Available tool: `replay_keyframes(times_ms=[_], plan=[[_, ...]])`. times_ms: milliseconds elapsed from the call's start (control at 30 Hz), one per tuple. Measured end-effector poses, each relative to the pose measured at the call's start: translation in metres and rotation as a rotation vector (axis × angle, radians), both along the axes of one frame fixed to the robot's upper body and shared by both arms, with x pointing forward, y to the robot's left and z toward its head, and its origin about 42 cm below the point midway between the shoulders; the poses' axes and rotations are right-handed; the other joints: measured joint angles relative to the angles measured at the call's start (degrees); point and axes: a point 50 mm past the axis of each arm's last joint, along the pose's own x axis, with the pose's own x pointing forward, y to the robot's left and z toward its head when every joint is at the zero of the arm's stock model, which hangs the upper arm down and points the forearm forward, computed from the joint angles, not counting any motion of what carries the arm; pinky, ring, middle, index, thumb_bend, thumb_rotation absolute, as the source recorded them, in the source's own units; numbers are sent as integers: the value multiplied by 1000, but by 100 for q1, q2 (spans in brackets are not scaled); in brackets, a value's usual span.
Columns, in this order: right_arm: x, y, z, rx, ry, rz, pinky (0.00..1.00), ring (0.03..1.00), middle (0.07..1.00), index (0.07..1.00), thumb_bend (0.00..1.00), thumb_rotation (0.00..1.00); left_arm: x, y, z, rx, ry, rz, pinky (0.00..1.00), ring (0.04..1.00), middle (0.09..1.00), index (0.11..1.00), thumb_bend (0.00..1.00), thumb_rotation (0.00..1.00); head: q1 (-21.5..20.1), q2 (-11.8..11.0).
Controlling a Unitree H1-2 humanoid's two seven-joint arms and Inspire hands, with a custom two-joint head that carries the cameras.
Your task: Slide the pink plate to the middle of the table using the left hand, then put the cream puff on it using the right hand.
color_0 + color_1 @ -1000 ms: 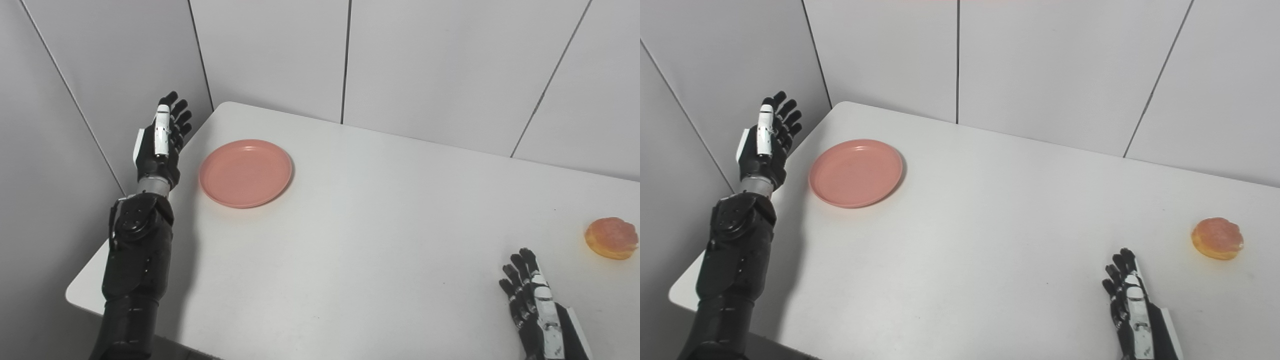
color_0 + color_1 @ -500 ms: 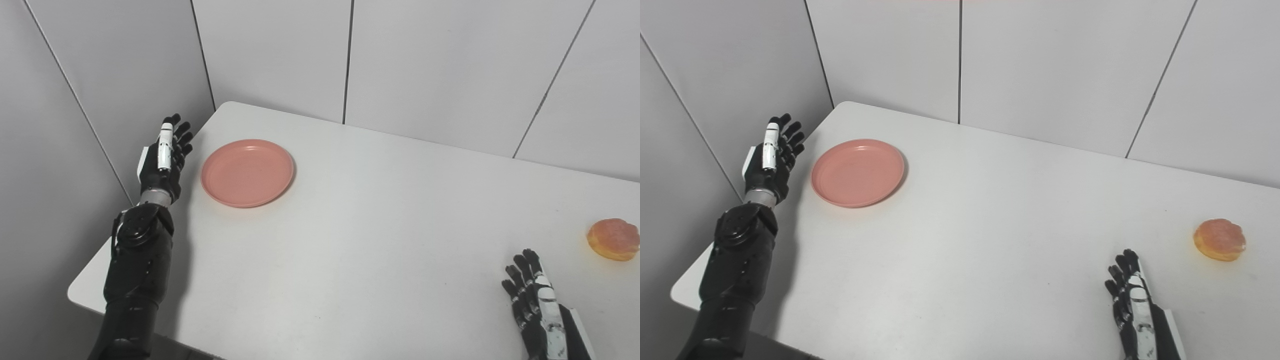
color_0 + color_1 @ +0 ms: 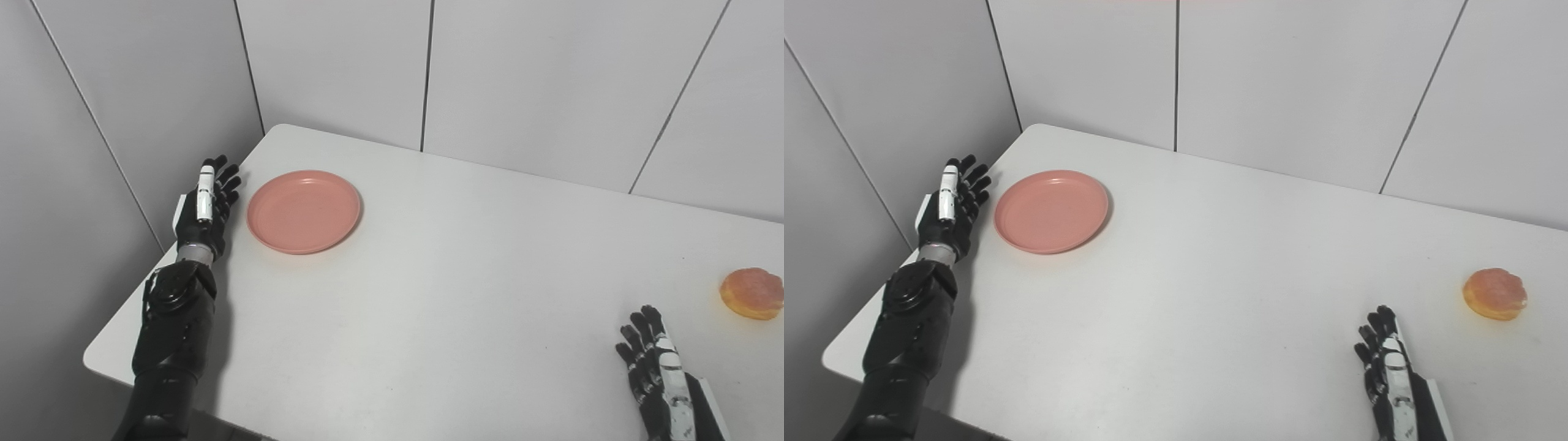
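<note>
- The round pink plastic plate (image 3: 303, 211) sits in the upper left of the frame, near the far left corner of the white table (image 3: 465, 275). It is not in the middle yet.
- The black left hand (image 3: 204, 205) is just beside the plate's left edge, by the table's side. Its fingers are spread apart and it holds nothing. I cannot tell if it touches the plate.
- The black and white right hand (image 3: 658, 373) rests in the lower right of the frame. Its fingers are spread too, and it is empty.
- The round golden cream puff (image 3: 751, 293) lies at the right edge of the frame, near the right hand but not touching it.
- What could go wrong: the left hand may push too high on the rim, so the plate tips up and does not slide.
- A hard push could send the plate too far, past the middle.
- A push from the wrong side could slide it toward the back wall (image 3: 337, 67).
- Later, the soft puff could get squashed if the right hand squeezes too hard.
</note>
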Motion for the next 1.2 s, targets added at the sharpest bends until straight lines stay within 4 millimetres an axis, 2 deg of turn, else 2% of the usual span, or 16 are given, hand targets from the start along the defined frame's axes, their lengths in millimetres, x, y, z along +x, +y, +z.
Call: replay_keyframes(times_ms=[333,633,867,967,1200], plan=[[0,0,0,-2,0,-2,1000,1000,1000,1000,128,1000,6,-7,-5,16,13,-38,954,926,930,926,361,1000,-9,0],[0,0,0,0,0,0,1000,1000,1000,1000,145,1000,18,-19,-3,46,23,-77,953,933,930,921,370,1000,-53,9],[0,0,0,-2,0,0,1000,1000,1000,1000,144,1000,25,-27,0,42,35,-98,940,908,898,883,352,1000,-70,17],[0,0,0,-4,1,-1,1000,1000,1000,1000,147,1000,27,-31,0,44,37,-117,930,907,903,892,376,1000,-79,26],[0,1,0,-1,0,0,1000,1000,1000,1000,151,1000,29,-49,-1,44,33,-182,934,903,894,893,383,1000,-132,61]])
